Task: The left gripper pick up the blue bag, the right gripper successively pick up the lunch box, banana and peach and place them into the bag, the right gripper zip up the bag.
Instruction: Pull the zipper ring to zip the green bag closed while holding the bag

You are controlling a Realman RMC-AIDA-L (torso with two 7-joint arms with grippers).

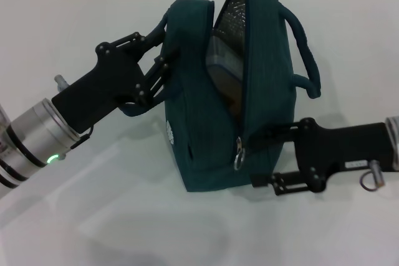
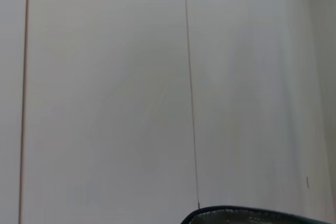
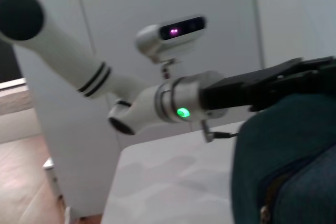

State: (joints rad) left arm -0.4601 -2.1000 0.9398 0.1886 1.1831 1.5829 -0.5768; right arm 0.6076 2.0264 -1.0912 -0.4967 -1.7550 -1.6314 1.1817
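Zipping stage: the packing is judged done and the closing only begun, since the zipper is closed only along the near end and the top gapes.
Bag: the dark teal-blue fabric lunch bag [image 1: 199, 123] with rope-like handles and silver foil lining is stood upright at the middle of the white table [image 1: 124, 228].
Contents: a clear plastic lunch box [image 1: 219, 60] with a bluish rim is seen tilted inside the opening; banana and peach cannot be seen.
Left gripper: the black two-finger left gripper [image 1: 159, 70] on a silver wrist is part open at the bag's left handle near the top edge.
Right gripper: the black right gripper [image 1: 265, 157] is placed against the bag's right near side, beside the metal ring pull [image 1: 239, 154]; its fingers are apart.
Handling: the fabric is judged soft and yielding, so sagging is expected unless the handle is held taut; the small ring pull is judged the place to be gripped, and slippery.
Writing: a small white label on the right arm and a pale round emblem [image 1: 170, 134] on the bag are seen, neither readable.
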